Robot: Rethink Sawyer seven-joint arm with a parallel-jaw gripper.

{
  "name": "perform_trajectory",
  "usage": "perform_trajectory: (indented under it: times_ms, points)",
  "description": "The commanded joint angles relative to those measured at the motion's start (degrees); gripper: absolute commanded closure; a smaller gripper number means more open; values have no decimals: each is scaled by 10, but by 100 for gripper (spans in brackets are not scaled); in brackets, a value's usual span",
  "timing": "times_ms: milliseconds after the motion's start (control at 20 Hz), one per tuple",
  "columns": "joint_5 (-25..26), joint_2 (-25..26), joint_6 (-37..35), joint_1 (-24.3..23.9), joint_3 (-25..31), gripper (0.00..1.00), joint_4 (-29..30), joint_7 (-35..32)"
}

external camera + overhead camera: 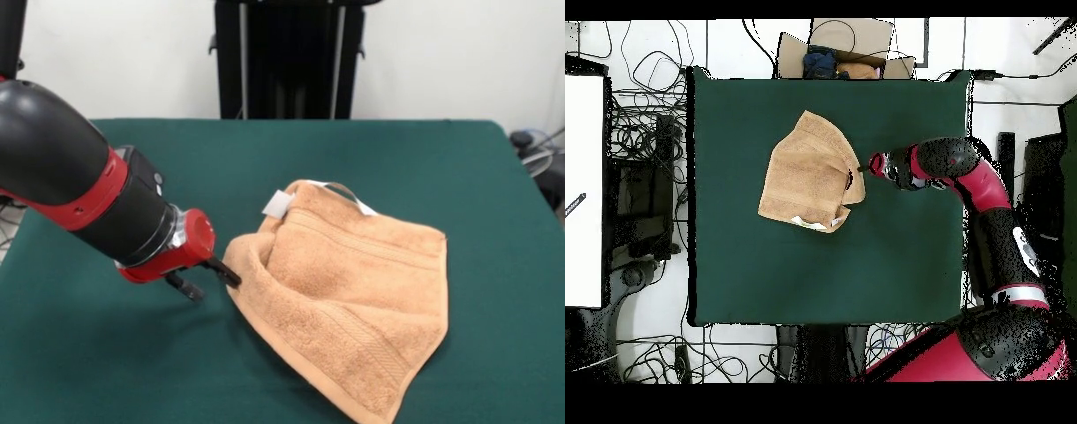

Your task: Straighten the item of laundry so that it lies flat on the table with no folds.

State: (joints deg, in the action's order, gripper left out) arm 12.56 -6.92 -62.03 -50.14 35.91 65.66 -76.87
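Cardboard box (835, 50) of clothes; cables (650, 110) around.

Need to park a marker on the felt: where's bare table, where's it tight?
Bare: the table between the towel and the robot-side edge, plus the strip along the edge opposite the arm. Crowded: the gripper sits against the towel's folded edge.

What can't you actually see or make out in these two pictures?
- Overhead view: whether the gripper pinches the towel edge; its tips are too small.
- Both views: what lies beneath the towel's raised fold.
- Front view: the table near edge, cut off.
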Motion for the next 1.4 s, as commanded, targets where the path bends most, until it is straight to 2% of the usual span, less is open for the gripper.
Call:
perform_trajectory:
  times_ms: [50,700,1100,1400]
  points:
    - [-18,20,2,2,37,0,19,60]
    - [0,46,42,1,35,0,23,72]
    - [15,44,99,0,34,0,67,52]
    - [10,38,78,2,33,0,56,53]
